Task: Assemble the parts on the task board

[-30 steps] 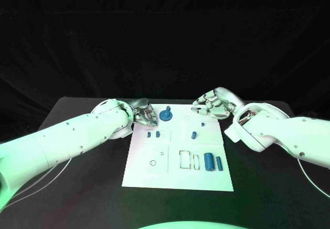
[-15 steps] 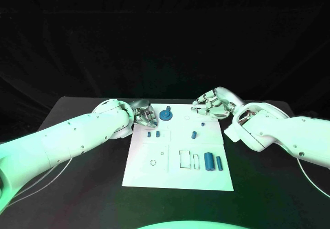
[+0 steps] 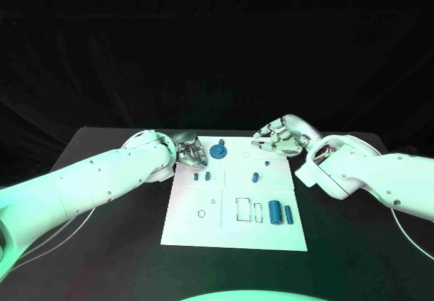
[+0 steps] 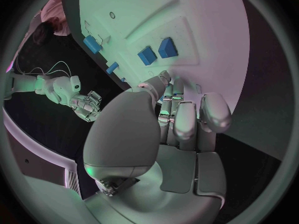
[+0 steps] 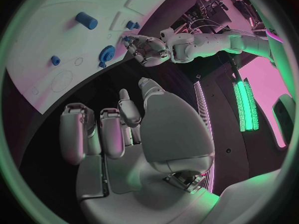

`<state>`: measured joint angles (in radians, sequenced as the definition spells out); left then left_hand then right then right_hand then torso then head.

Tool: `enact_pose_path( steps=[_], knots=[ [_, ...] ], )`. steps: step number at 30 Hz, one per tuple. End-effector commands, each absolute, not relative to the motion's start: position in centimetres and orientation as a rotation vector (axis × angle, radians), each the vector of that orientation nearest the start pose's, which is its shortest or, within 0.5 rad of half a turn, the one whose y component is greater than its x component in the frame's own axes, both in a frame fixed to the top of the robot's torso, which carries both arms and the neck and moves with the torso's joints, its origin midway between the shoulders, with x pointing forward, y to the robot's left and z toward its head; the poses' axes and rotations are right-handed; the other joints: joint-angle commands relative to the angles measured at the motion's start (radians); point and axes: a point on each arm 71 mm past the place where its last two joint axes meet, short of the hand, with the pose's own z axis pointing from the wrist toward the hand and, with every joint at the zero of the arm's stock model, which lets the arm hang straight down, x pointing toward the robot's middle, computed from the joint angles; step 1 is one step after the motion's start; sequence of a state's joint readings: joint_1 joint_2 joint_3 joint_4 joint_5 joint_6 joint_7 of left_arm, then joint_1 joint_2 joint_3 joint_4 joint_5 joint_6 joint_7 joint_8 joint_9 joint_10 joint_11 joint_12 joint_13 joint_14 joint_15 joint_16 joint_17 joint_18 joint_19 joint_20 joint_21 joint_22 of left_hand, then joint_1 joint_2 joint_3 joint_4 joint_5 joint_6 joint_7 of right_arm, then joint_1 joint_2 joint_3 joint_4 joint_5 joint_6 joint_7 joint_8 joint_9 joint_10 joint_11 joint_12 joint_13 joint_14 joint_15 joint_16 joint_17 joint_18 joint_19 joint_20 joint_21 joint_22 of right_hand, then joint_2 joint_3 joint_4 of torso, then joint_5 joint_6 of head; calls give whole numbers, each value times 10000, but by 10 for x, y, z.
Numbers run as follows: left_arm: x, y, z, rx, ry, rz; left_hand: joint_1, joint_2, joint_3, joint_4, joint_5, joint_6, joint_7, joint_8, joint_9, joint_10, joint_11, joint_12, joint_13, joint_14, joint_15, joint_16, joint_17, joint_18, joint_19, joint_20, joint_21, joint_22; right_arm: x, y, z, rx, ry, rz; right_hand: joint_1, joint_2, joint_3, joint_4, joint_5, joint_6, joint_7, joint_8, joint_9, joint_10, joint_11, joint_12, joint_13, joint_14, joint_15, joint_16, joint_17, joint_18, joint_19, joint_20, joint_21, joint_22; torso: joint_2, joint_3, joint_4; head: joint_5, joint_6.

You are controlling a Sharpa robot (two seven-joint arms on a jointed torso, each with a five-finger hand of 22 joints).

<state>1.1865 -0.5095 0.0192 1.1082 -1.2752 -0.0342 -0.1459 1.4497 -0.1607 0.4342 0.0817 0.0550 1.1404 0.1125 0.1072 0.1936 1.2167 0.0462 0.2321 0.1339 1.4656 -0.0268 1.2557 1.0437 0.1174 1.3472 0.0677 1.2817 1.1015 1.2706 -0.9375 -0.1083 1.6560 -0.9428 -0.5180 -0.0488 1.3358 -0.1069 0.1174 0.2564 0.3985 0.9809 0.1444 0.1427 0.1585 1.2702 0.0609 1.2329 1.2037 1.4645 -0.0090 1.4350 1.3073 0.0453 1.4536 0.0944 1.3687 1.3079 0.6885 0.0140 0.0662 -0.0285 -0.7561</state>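
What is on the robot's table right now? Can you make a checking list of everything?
Surface: black table, with the white task board lying in its middle.
Job's things: blue gear-shaped part at the board's far end; two small blue blocks mid-board; two blue cylinders lying side by side nearer the robot.
Clutter: nothing seen.
Hands: left hand at the board's far left corner, fingers close to the gear-shaped part, a small blue piece at its fingertips; right hand by the far right corner, holding nothing.
Cables: thin pale cable under the left arm.
Surroundings: black curtain behind the table.
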Motion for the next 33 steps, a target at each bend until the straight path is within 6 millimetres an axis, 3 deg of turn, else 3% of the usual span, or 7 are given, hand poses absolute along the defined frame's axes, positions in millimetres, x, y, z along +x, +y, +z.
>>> enact_pose_path(
  steps=[1,26,29,31,33],
  knots=[
    [551,144,-218,124,19785,-6300,-118,4,8,-68,-37,39,0,-37,-6,87,-9,-59,-13,38,-26,39,-10,-176,24,-31,39,4,467,-218,-162,3394,16137,8858,17,67,59,10,30,47,-26,49,10,4,-30,10,3,541,-63,-43,507,80,-86,-12,-62,1339,3,2,-3,-18,16],
    [553,148,-221,81,20040,-5941,-274,-172,-35,-116,-36,-173,142,-292,-149,91,84,-289,-25,21,36,48,-76,-172,-3,1,19,-23,466,-220,-162,3380,16149,8796,30,56,62,-4,38,38,-26,48,9,-125,-31,-129,-147,521,-64,-100,426,104,-142,-13,-161,1280,2,-5,1,-43,0],
    [553,149,-221,38,20008,-5904,-301,-227,-41,-135,-37,-329,214,-403,-212,102,129,-337,-20,15,70,53,-92,-169,-16,25,5,-43,467,-220,-163,3395,16229,8741,52,41,96,-8,46,-58,-4,15,-8,-1138,-14,-1331,-1368,470,-55,-240,255,171,-312,-10,-468,1107,2,-6,-1,-42,-1],
    [554,151,-221,-23,19969,-5847,-316,-273,-32,-153,-40,-602,315,-476,-305,130,191,-380,-12,14,117,69,-96,-171,-18,60,6,-40,467,-221,-164,3369,16324,8648,87,29,167,13,53,-188,27,-26,-27,-2528,19,-3150,-3152,379,-36,-516,-119,196,-376,3,-612,1036,-2,-6,2,-41,0],
    [554,154,-221,-94,19919,-5785,-321,-301,-20,-166,-40,-854,403,-482,-393,152,244,-418,-5,14,160,85,-96,-171,-21,94,5,-42,468,-223,-165,3198,16501,8432,158,18,277,32,46,-222,55,-17,-25,-3014,29,-4067,-3934,283,-20,-801,-499,242,-485,12,-834,917,-6,-9,12,-57,1]
  ],
)
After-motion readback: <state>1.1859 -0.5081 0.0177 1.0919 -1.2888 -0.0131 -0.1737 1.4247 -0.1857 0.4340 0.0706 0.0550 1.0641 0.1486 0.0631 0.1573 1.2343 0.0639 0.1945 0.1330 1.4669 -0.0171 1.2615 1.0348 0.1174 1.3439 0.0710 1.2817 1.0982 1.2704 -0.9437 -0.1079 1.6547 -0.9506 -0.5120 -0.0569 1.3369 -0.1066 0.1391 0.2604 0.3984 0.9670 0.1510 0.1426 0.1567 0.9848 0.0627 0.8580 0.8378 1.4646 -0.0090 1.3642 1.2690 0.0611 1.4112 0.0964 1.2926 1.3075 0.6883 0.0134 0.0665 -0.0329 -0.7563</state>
